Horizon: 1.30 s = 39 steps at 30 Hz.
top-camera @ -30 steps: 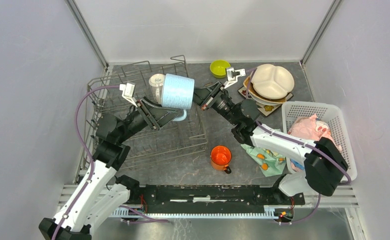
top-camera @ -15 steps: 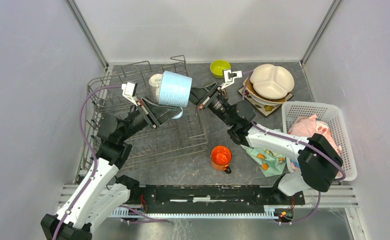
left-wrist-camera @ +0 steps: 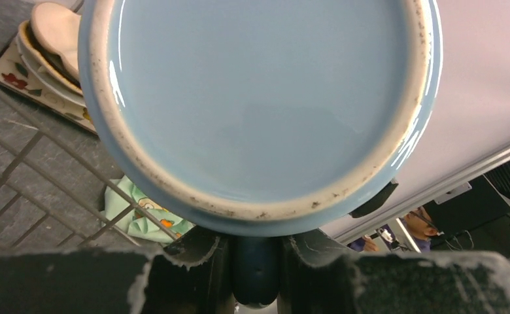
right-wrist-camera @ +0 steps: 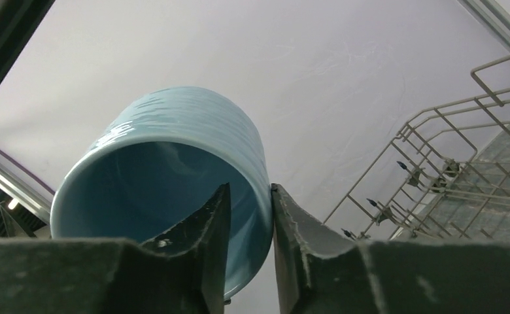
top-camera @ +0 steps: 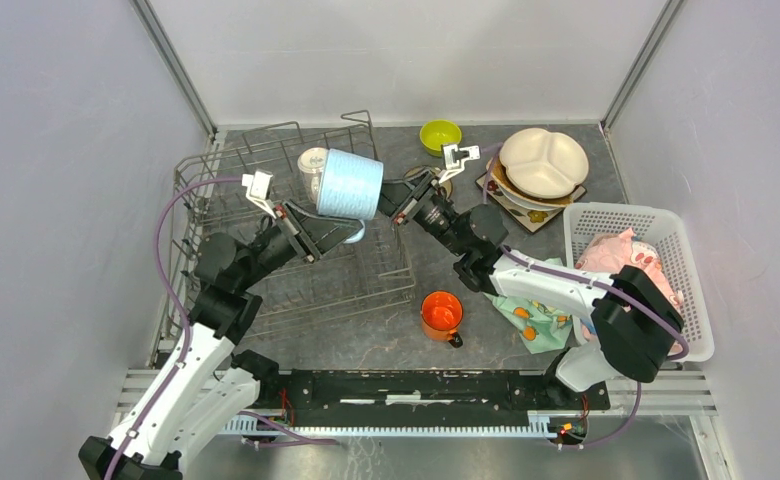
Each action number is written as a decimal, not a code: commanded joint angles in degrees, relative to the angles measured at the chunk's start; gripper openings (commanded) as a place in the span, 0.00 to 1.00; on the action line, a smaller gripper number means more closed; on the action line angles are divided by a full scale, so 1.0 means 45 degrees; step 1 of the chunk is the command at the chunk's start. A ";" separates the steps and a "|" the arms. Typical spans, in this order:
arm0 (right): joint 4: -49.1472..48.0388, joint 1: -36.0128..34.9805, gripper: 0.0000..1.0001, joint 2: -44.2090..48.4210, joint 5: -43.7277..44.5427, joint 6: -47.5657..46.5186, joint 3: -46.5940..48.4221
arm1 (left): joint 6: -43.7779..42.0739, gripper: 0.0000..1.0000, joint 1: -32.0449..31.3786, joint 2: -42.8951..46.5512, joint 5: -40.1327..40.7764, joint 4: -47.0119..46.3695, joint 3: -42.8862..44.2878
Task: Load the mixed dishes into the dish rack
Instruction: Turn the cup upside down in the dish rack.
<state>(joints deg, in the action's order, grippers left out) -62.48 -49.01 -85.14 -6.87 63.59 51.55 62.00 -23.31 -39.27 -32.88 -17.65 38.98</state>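
Two grippers on one light-blue mug point(top-camera: 349, 183): left gripper point(top-camera: 354, 232) clamped on its handle, right gripper point(top-camera: 386, 196) astride the rim, hold possibly slack, cannot tell. Dish rack point(top-camera: 296, 290) directly below. Likely a handover; next, right withdraws and left lowers the mug between tines.

Bright, even light; faint shadows

Three mugs point(top-camera: 351, 185) point(top-camera: 442, 313) point(top-camera: 312, 160), one green bowl point(top-camera: 440, 134), one plate stack point(top-camera: 543, 162), two cloths point(top-camera: 528, 322) point(top-camera: 621, 255), one wire rack point(top-camera: 296, 285), one plastic basket point(top-camera: 616, 208).
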 commanded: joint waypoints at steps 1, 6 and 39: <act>-0.1328 0.0003 0.43 0.0655 -0.0314 -0.0302 -0.0173 | -0.1270 0.02 0.0032 0.0193 0.1193 0.0305 0.0688; -0.0995 0.0088 0.63 0.1034 -0.0318 -0.0358 -0.0703 | -0.2206 0.02 0.0034 0.0209 0.1933 0.1069 0.1158; 0.8509 0.0299 0.98 0.6431 -0.0513 -0.5656 -0.1518 | -1.1107 0.02 0.0025 -0.1861 1.4440 0.7439 0.4166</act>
<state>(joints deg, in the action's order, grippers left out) -33.71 -47.51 -61.30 -10.04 45.41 45.28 21.96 -23.49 -43.07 15.35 19.66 52.88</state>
